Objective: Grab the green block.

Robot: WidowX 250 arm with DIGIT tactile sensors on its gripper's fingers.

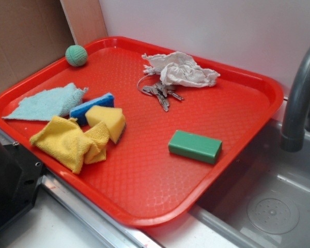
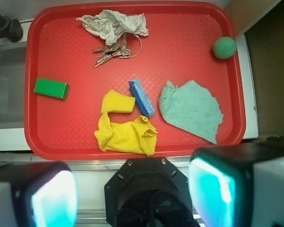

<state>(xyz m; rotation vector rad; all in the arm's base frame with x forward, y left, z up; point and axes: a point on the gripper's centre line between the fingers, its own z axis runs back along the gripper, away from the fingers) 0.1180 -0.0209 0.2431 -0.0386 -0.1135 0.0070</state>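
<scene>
My gripper [image 2: 132, 191] hung high above the near edge of the red tray [image 2: 75, 146], fingers [image 2: 52, 194] spread wide apart, holding nothing. The green block [image 2: 51, 88] lay flat on the tray's sink side, alone, well apart from the yellow sponge [image 2: 117, 102] and blue sponge [image 2: 141, 98]. Keys [image 2: 111, 51] and crumpled paper [image 2: 111, 22] sat farther back; teal ball [image 2: 224, 48] in the opposite corner.

A kitchen-like sink area was shown, possibly a mock-up. A grey sink basin [image 1: 279, 206] with a drain and a dark curved faucet [image 1: 299, 98] was seen at the right, beside a red tray [image 1: 144, 201] where sponges and cloths were laid.
</scene>
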